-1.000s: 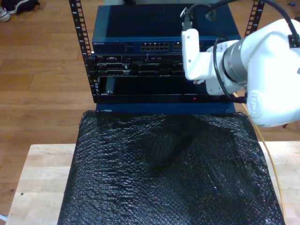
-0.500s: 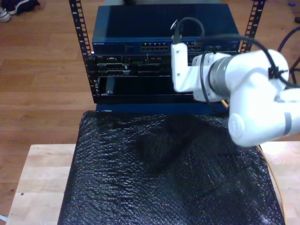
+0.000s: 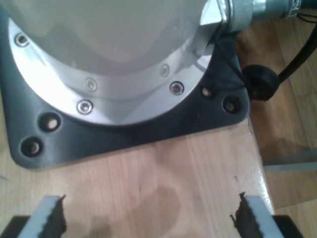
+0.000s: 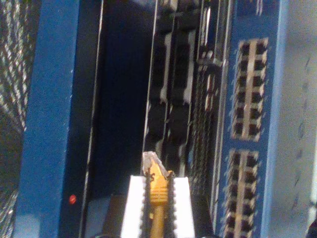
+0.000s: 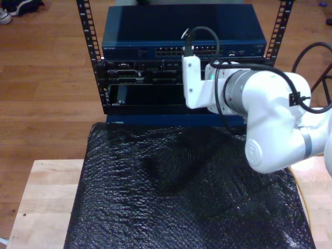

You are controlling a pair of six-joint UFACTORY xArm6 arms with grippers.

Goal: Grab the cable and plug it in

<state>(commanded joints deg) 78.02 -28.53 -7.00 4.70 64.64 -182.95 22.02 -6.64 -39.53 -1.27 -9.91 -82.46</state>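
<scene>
One thin orange-yellow network cable (image 4: 157,208) is sitting clamped in my second gripper (image 4: 157,198), facing the blue rack switch (image 4: 252,124); next comes aligning its clear plug (image 4: 151,163) with a port. My first gripper (image 3: 148,218) is hanging apart, empty.

Beyond my claw the wooden plank floor (image 5: 46,98) runs warm brown behind the rack. Below it, a pale wooden table (image 5: 41,202) carries a black textured mat (image 5: 171,197). Shoes (image 5: 15,8) lie far off on the floor.
</scene>
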